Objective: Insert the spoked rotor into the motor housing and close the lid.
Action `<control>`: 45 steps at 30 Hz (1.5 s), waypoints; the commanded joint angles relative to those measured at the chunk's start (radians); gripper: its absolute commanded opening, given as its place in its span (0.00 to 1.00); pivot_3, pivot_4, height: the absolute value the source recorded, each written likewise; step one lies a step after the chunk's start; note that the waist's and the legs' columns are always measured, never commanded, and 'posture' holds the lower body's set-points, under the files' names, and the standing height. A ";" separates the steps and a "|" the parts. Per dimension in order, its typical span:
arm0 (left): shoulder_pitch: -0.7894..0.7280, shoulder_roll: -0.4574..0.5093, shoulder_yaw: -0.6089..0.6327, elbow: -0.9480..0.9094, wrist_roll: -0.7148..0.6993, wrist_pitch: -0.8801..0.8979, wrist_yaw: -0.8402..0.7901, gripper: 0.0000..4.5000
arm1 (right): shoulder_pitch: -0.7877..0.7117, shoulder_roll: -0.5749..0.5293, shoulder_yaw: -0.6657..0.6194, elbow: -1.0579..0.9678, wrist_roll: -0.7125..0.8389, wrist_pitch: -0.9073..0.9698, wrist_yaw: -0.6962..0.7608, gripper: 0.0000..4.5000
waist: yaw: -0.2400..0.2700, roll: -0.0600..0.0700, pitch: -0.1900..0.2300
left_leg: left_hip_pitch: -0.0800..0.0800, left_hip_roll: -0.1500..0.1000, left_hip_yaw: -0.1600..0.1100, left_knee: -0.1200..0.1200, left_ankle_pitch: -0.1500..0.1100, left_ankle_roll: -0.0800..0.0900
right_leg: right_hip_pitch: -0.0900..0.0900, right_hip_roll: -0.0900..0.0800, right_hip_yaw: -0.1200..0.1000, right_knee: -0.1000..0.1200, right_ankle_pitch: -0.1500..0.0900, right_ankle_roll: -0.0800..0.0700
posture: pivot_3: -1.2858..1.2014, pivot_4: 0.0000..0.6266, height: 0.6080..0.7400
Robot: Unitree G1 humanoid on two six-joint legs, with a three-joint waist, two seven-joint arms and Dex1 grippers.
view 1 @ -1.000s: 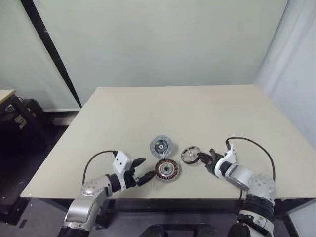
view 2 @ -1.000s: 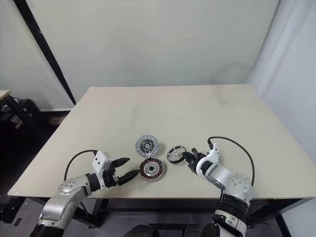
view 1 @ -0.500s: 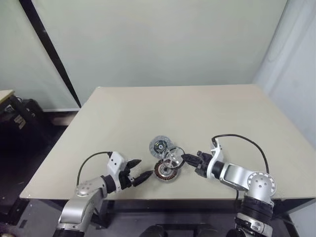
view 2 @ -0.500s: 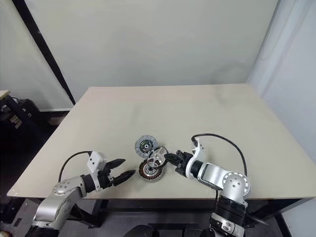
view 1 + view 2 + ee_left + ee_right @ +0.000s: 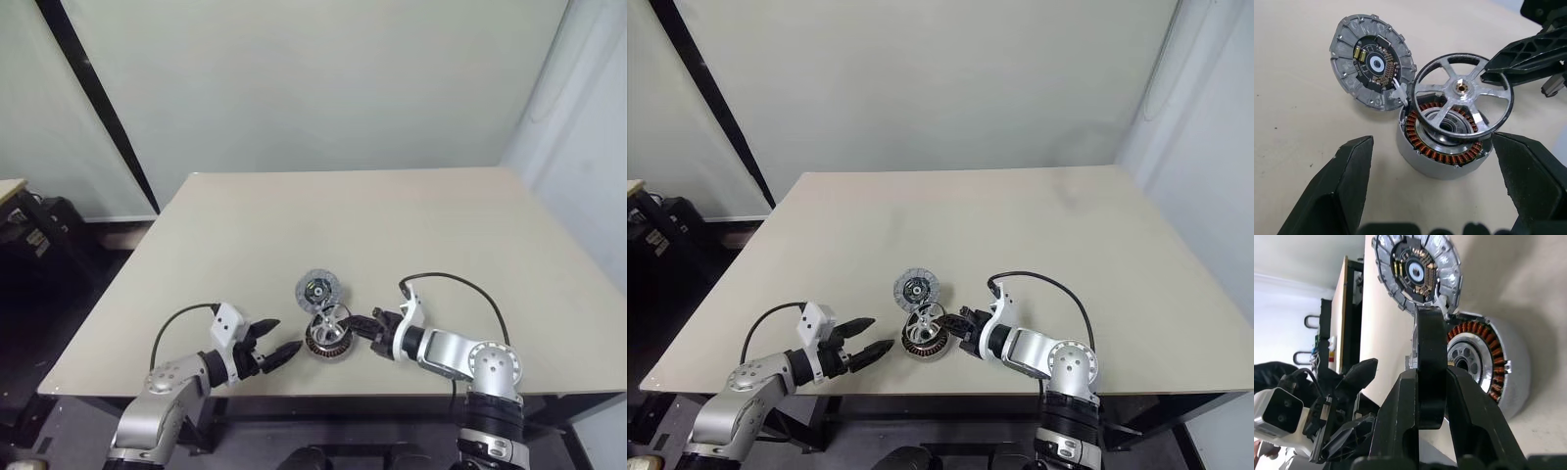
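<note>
The spoked rotor (image 5: 1462,100), black-rimmed with silver spokes, hangs tilted just over the motor housing (image 5: 1442,152), whose copper windings ring a silvery centre. My right gripper (image 5: 355,322) is shut on the rotor's rim from the right. The rotor's near-left edge dips toward the windings. The lid (image 5: 1371,61) leans open behind the housing, its circuit face showing, joined to the housing by a small link. My left gripper (image 5: 281,336) stands open on the housing's left, a little apart from it, with its fingers (image 5: 1347,181) on either side of the housing in the wrist view.
The beige table (image 5: 392,225) stretches far behind the parts. Its near edge (image 5: 323,390) runs just in front of both grippers. A black cable (image 5: 451,279) loops off my right wrist. Dark equipment (image 5: 29,235) sits on the floor at the left.
My right gripper has carried the rotor leftward, from the table right of the housing to above it, tilting it. The left gripper has barely moved.
</note>
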 commanded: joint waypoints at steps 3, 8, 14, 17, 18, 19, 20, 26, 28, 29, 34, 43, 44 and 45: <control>-0.005 0.013 0.020 -0.041 -0.010 -0.004 0.004 0.92 | 0.058 0.140 0.087 0.014 0.006 -0.036 0.003 0.10 | 0.000 0.000 0.000 | 0.000 0.000 0.000 0.000 0.000 0.000 | 0.000 0.000 0.000 0.000 0.000 0.000 | 0.52 0.00 1.00; -0.006 0.013 0.018 -0.040 -0.008 -0.007 0.005 0.92 | 0.059 0.128 0.108 0.037 0.002 -0.056 0.001 0.10 | 0.000 0.000 0.000 | 0.000 0.000 0.000 0.000 0.000 0.000 | 0.000 0.000 0.000 0.000 0.000 0.000 | 0.52 0.00 1.00; -0.009 0.013 0.015 -0.038 -0.006 -0.009 0.007 0.92 | 0.062 0.102 0.102 0.042 0.009 -0.062 -0.004 0.10 | 0.000 0.000 0.000 | 0.000 0.000 0.000 0.000 0.000 0.000 | 0.000 0.000 0.000 0.000 0.000 0.000 | 0.52 0.00 1.00; -0.012 0.011 0.012 -0.034 -0.004 -0.011 0.006 0.92 | 0.065 0.089 0.091 0.033 0.016 -0.056 -0.008 0.10 | 0.000 0.000 0.000 | 0.000 0.000 0.000 0.000 0.000 0.000 | 0.000 0.000 0.000 0.000 0.000 0.000 | 0.52 0.00 1.00; -0.013 0.011 0.011 -0.033 -0.004 -0.011 0.006 0.92 | 0.067 0.085 0.089 0.030 0.017 -0.054 -0.009 0.10 | 0.000 0.000 0.000 | 0.000 0.000 0.000 0.000 0.000 0.000 | 0.000 0.000 0.000 0.000 0.000 0.000 | 0.52 0.00 1.00; -0.015 0.010 0.010 -0.031 -0.003 -0.012 0.005 0.92 | 0.068 0.080 0.086 0.028 0.019 -0.051 -0.009 0.10 | 0.000 0.000 0.000 | 0.001 0.000 0.000 0.000 0.000 0.000 | 0.000 0.000 0.000 0.000 0.000 0.000 | 0.52 0.00 1.00; -0.017 0.010 0.009 -0.029 -0.002 -0.013 0.004 0.92 | 0.070 0.075 0.084 0.025 0.019 -0.050 -0.010 0.10 | 0.001 0.000 0.000 | 0.001 0.000 0.000 0.000 0.000 0.000 | 0.000 0.000 0.000 0.000 0.000 0.000 | 0.52 0.00 1.00; -0.025 0.006 0.004 -0.023 0.001 -0.016 0.002 0.92 | 0.078 0.066 0.074 0.024 0.022 -0.055 -0.015 0.10 | 0.004 0.000 0.000 | 0.001 -0.001 0.000 0.000 0.000 0.000 | 0.000 0.000 0.000 0.000 0.000 0.000 | 0.52 0.00 1.00; -0.026 0.005 0.003 -0.022 0.001 -0.017 0.002 0.92 | 0.075 0.064 0.068 0.028 0.025 -0.059 -0.017 0.10 | 0.004 0.000 0.000 | 0.001 -0.001 0.000 0.000 0.000 0.000 | 0.000 0.000 0.000 0.000 0.000 0.000 | 0.52 0.00 1.00; -0.026 0.005 0.002 -0.022 0.002 -0.017 0.002 0.92 | 0.074 0.063 0.065 0.029 0.026 -0.059 -0.017 0.10 | 0.005 0.000 0.000 | 0.001 -0.001 0.000 0.000 0.000 0.000 | 0.001 0.000 0.000 0.000 0.000 0.000 | 0.52 0.00 1.00; -0.026 0.007 0.001 -0.021 0.004 -0.020 0.001 0.92 | 0.070 0.072 0.033 0.039 0.050 -0.062 -0.023 0.10 | 0.006 0.000 0.000 | 0.001 -0.001 -0.001 0.000 0.000 0.000 | 0.001 0.000 0.000 0.000 0.000 0.000 | 0.52 0.00 1.00; -0.030 0.005 -0.003 -0.021 0.007 -0.021 0.001 0.92 | 0.062 0.081 -0.027 0.069 0.127 -0.068 -0.068 0.10 | 0.007 0.000 0.000 | 0.001 -0.001 -0.001 0.000 0.000 0.000 | 0.001 0.000 0.000 0.000 0.000 0.000 | 0.52 0.00 1.00; -0.032 0.005 -0.005 -0.020 0.008 -0.021 0.002 0.92 | 0.064 0.080 -0.026 0.070 0.134 -0.064 -0.067 0.10 | 0.007 0.000 0.000 | 0.001 -0.001 -0.001 0.000 0.000 0.000 | 0.001 0.000 0.000 0.000 0.000 0.000 | 0.52 0.00 1.00; -0.033 0.005 -0.005 -0.019 0.009 -0.021 0.002 0.92 | 0.065 0.079 -0.024 0.070 0.140 -0.062 -0.068 0.10 | 0.007 0.000 0.000 | 0.001 -0.001 -0.001 0.000 0.000 0.000 | 0.001 0.000 0.000 0.000 0.000 0.000 | 0.52 0.00 1.00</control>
